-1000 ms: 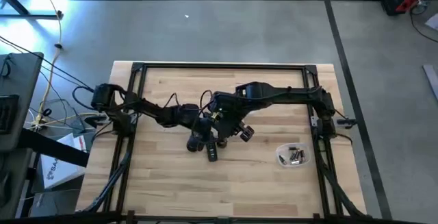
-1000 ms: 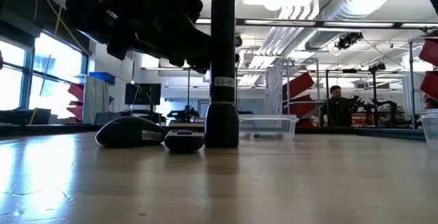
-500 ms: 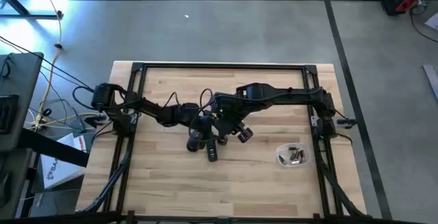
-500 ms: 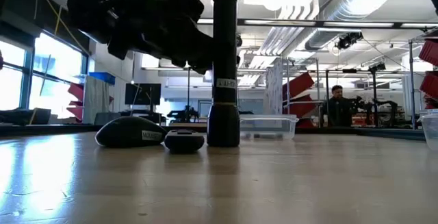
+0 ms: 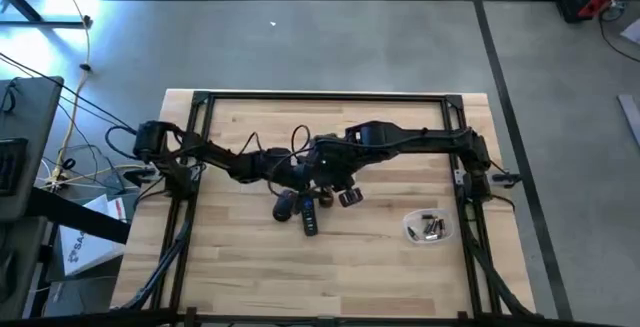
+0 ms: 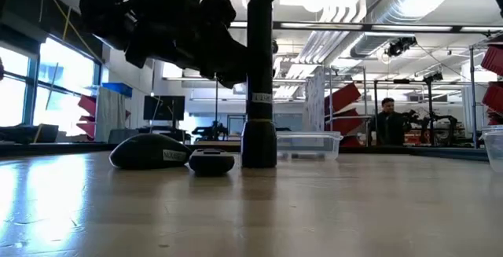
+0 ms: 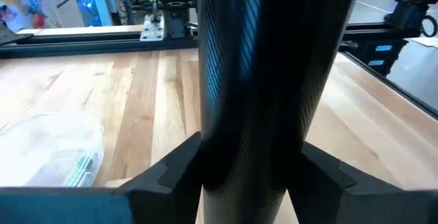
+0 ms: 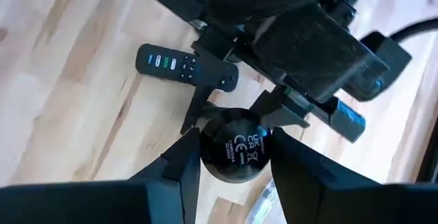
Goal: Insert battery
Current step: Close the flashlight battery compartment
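Both arms reach inward from the table's side edges and meet near its middle. The left gripper (image 5: 288,203) comes in from the left, wrist bent downward, its fingers (image 7: 174,171) clamped on either side of a dark upright cylinder. The right gripper (image 5: 345,196) comes from the right, pointing down, its fingers (image 8: 179,161) closed around the cylinder's round end.

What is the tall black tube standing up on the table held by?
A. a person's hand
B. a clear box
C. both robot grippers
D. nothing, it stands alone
C: the left gripper hugs the tube on both sides, and the right gripper closes around its round end from above.
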Controlling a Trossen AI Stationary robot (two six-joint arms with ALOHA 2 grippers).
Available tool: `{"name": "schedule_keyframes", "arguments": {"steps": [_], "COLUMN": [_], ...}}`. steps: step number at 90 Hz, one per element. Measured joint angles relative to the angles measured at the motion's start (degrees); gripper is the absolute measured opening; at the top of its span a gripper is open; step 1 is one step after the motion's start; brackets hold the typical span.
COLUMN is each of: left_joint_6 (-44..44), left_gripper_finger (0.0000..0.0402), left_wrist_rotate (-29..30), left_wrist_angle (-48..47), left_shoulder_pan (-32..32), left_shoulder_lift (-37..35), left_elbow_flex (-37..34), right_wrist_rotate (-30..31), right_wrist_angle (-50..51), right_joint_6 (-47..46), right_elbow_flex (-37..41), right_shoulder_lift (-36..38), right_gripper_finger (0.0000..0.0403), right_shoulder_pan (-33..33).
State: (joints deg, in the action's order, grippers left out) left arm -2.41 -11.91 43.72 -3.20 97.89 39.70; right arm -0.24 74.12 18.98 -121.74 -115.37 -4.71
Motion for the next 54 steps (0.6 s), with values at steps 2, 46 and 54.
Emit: {"name": "schedule_keyframes", "arguments": {"steps": [2,46,54], "left_joint_6": [0.03,0.76,0.74], "left_gripper_finger": [0.0152,0.0151,0.0151], "left_wrist_rotate": [0.12,3.81,3.91], "left_wrist_angle": [-0.09,-2.99,-3.17], "left_shoulder_pan": [0.0,-0.11,-0.11], "left_shoulder_lift": [-0.02,-0.79,-0.79], "left_elbow_flex": [0.0,0.2,0.2], "right_wrist_rotate": [0.26,4.12,4.15], "right_wrist_angle": [0.06,-1.57,-1.65], "right_joint_6": [-0.81,-21.42,-26.04], "right_elbow_flex": [-0.01,3.57,3.62], "right_shoulder_lift": [0.0,0.2,0.2], "right_gripper_finger": [0.0123,0.0123,0.0123], "right_shoulder_pan": [0.0,-0.13,-0.13]}}
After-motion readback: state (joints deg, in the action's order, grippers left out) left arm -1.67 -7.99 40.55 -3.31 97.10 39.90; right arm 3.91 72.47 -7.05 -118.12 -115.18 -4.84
